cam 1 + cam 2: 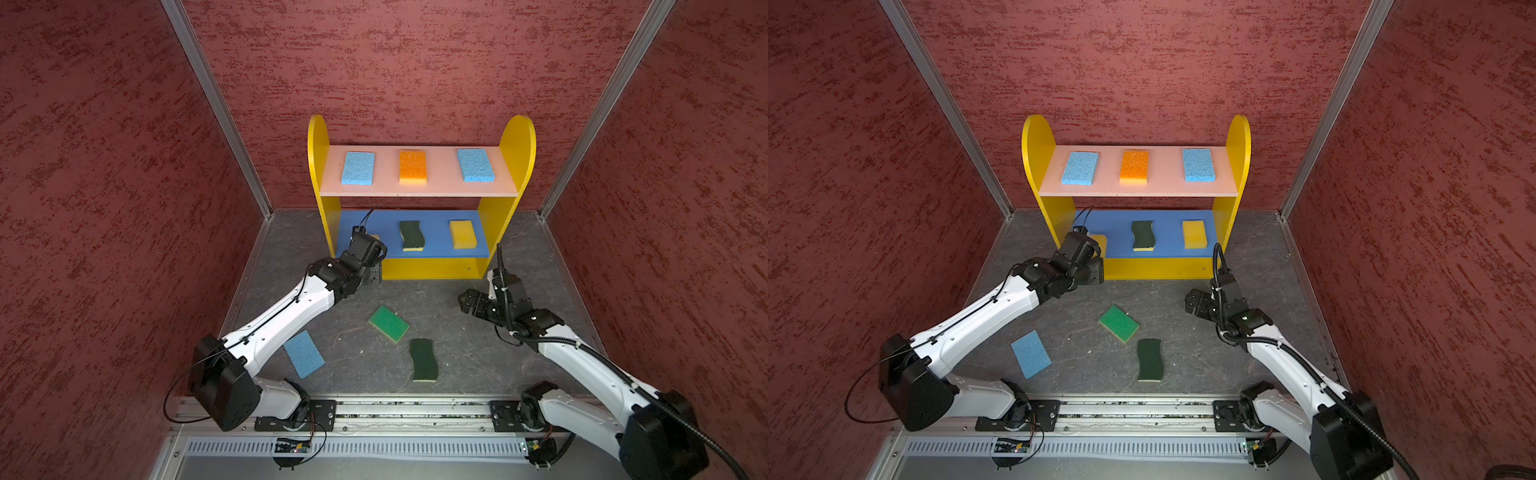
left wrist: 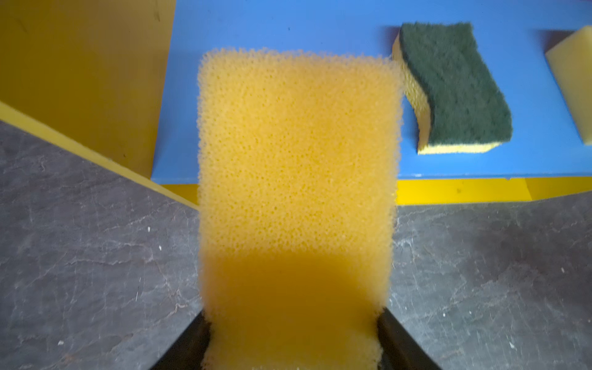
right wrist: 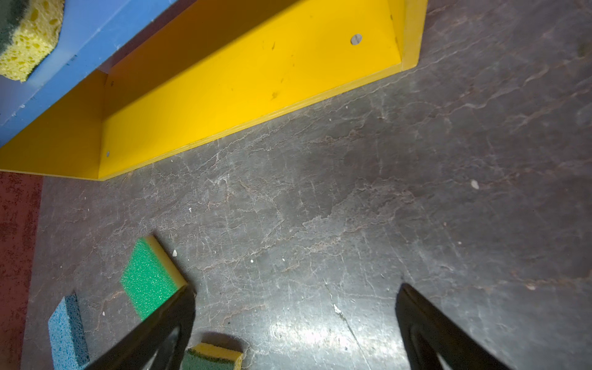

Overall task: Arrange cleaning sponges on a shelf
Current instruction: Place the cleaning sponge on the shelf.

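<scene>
The shelf [image 1: 509,166] stands at the back wall. Its pink top board holds a light blue sponge [image 1: 358,167], an orange-topped one [image 1: 412,166] and another light blue one [image 1: 475,164]. On the blue middle board [image 1: 436,237] lie a dark green wavy sponge [image 1: 411,235] and a yellow sponge [image 1: 462,234]. My left gripper [image 2: 294,320] is shut on a second yellow sponge [image 2: 298,160], held over that board's left end. On the floor lie a bright green sponge [image 1: 388,323], a dark green wavy sponge [image 1: 424,359] and a light blue sponge [image 1: 303,353]. My right gripper [image 3: 294,294] hangs open and empty before the shelf's right foot.
Red textured walls [image 1: 104,208] close in the left, right and back sides. An aluminium rail [image 1: 415,409] carrying both arm bases runs along the front edge. The floor [image 1: 457,353] is dark stone-patterned. The shelf's yellow bottom board [image 3: 256,80] faces my right gripper.
</scene>
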You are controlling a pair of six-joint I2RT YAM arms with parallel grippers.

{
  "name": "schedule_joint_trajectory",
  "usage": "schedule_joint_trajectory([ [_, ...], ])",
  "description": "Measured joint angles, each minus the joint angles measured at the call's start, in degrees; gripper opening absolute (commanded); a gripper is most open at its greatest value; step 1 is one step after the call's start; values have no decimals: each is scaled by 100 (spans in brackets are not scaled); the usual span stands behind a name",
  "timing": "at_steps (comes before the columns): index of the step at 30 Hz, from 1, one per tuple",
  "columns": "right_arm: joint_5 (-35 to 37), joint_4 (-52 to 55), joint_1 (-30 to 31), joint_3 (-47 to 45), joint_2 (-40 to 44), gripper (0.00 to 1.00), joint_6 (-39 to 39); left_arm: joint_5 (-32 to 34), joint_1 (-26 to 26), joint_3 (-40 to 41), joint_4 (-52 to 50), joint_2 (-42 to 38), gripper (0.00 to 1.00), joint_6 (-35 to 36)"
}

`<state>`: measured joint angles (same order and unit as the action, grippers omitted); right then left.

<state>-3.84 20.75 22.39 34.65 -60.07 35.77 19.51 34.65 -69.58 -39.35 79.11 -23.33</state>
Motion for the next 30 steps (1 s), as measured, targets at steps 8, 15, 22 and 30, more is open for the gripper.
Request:
schedule_joint_trajectory([
  [8, 0, 4, 0, 57, -28, 99, -20, 15, -216, 9, 514, 129, 66, 223],
  [15, 0, 13, 0, 245, -240, 98, -48, 166, -258, -122, 697, 638, 66, 396],
  [22, 0, -7, 0, 315, -424, 98, -63, 348, -348, -151, 859, 863, 66, 507],
  [30, 2, -28, 0, 334, -680, 98, -66, 326, -605, -151, 1244, 955, 66, 614],
])
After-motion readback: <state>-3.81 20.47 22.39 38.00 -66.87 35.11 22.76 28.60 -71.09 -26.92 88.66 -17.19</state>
